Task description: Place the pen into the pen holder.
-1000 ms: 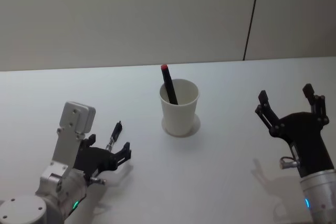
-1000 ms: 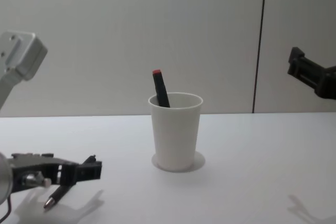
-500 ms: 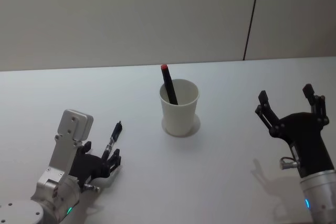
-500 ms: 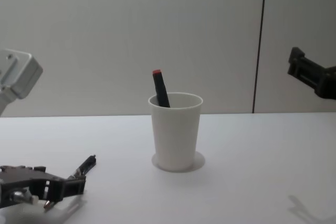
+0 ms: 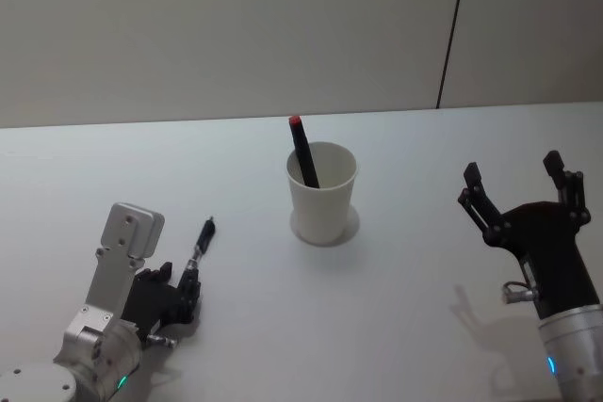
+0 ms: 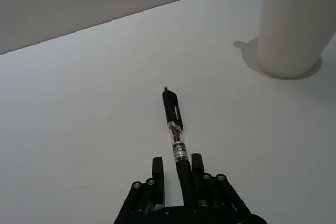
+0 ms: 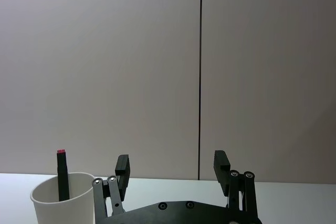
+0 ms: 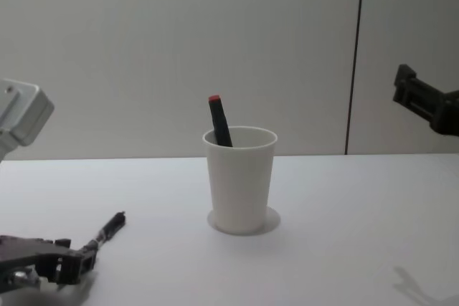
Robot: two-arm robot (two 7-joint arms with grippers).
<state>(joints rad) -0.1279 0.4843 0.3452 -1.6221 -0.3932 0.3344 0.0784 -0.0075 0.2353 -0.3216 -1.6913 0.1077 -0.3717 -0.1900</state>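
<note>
The pen (image 5: 199,249) lies low at the table's front left, its near end straddled by the left gripper (image 5: 186,289), clip end pointing toward 1 o'clock. The pen holder (image 5: 322,193) stands well apart at 2 o'clock. Right gripper (image 5: 516,190) hangs spread wide at 3 o'clock.

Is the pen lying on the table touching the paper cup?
Apart. The left wrist view shows bare table between the pen and the paper cup; the left gripper straddles the pen's near end. The right gripper hovers at the right.
</note>
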